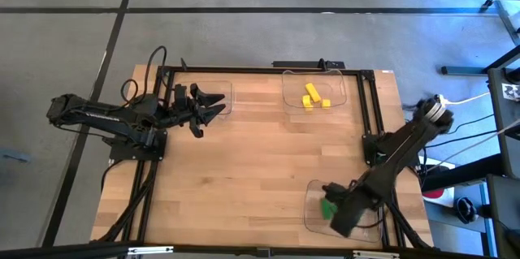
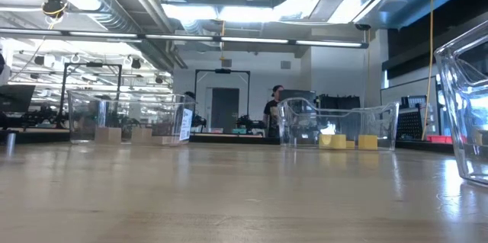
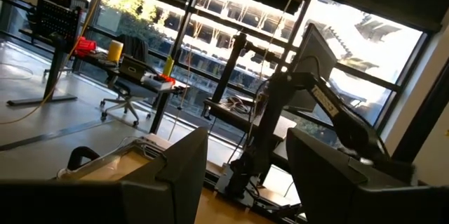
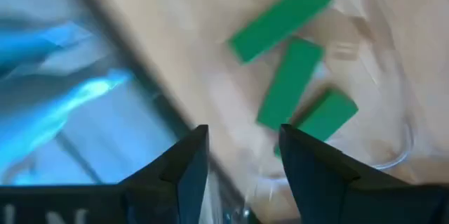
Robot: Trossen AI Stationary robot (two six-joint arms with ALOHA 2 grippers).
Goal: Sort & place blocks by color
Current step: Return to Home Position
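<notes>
Right wrist view showing the right gripper (image 4: 242,140) hanging over the right-side clear tray (image 4: 403,147), fingers parted and gripping nothing. Lying beyond the fingertips, on the tray floor, three green blocks (image 4: 289,83), long axes all slanting the same way, none sitting between the fingers. Judging from this, pulling back toward home needing only a clean rise, without catching the tray wall. Waiting over the left-side tray (image 1: 230,88), the left gripper (image 1: 221,105), fingers spread and empty too. Resting in the middle tray (image 1: 340,80), the yellow blocks (image 1: 313,98).
</notes>
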